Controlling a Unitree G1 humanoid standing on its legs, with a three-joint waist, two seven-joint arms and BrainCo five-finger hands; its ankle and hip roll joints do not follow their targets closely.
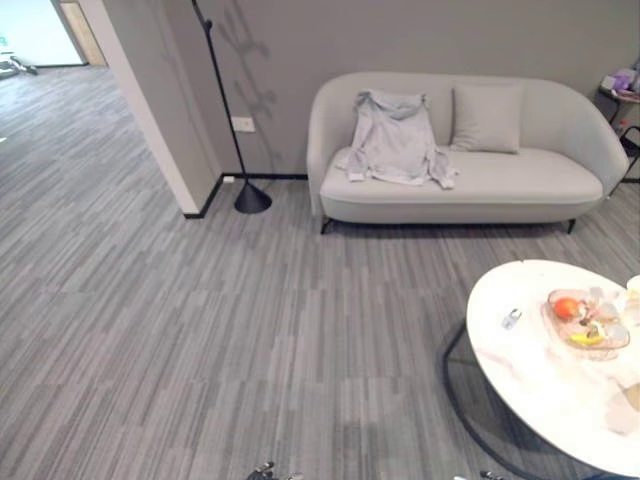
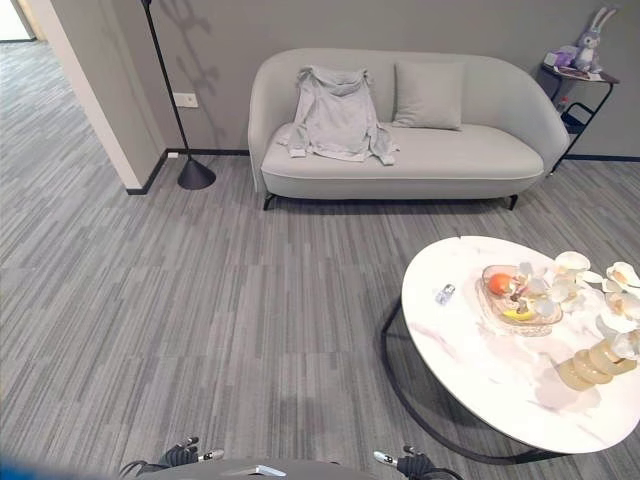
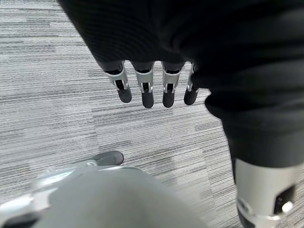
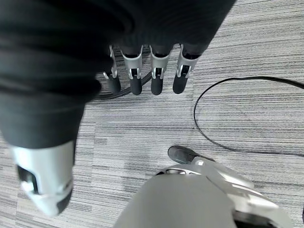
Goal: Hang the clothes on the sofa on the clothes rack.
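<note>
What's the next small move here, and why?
Probably walk forward toward the sofa. The shirt lies draped over its backrest and seat, beside a cushion, across open carpet from the robot. Both hands hang low with relaxed fingers holding nothing: left hand, right hand. Keep left of the round table.

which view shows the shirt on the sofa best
The right eye view: the grey shirt lies whole, draped over the sofa back and seat. The left eye view shows it equally complete. The wrist views look down at carpet.
</note>
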